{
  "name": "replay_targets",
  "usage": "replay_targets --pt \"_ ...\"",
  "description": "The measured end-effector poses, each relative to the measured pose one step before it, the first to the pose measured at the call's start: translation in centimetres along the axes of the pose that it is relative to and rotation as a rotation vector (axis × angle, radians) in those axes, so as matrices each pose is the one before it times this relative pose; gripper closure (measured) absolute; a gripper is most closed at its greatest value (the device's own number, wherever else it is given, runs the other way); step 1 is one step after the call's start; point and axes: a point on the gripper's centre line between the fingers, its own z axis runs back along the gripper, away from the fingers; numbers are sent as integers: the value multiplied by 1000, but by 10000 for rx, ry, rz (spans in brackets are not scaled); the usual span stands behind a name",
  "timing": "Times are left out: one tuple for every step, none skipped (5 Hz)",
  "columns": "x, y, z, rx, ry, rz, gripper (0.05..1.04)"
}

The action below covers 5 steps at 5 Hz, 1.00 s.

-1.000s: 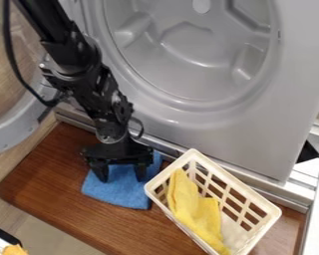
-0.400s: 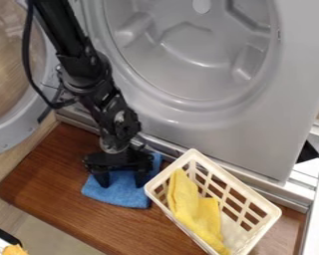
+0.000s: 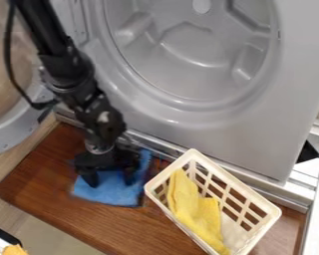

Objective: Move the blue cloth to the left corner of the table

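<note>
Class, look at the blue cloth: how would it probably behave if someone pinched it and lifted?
The blue cloth would likely be floppy, since it lies flat and thin on the wooden table. It is probably light for its size, and its soft-looking surface suggests it wouldn't roll or break.

The arm (image 3: pixel 66 67) is built from black tubes and bulky joints, one with a pale patch (image 3: pixel 103 117); a black cable (image 3: pixel 37 105) is looped at the upper left of the frame. The gripper (image 3: pixel 110 180) is likewise coloured black.
</note>
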Motion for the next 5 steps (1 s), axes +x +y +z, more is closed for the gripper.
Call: replay_targets --pt "548 1298 -47 91 -1 361 84" --pt "1314 1838 17 208 -167 457 84" --pt "833 1462 -41 221 -81 303 84" --pt "112 415 -19 99 -14 97 84" --pt "8 -147 12 -65 13 26 84"
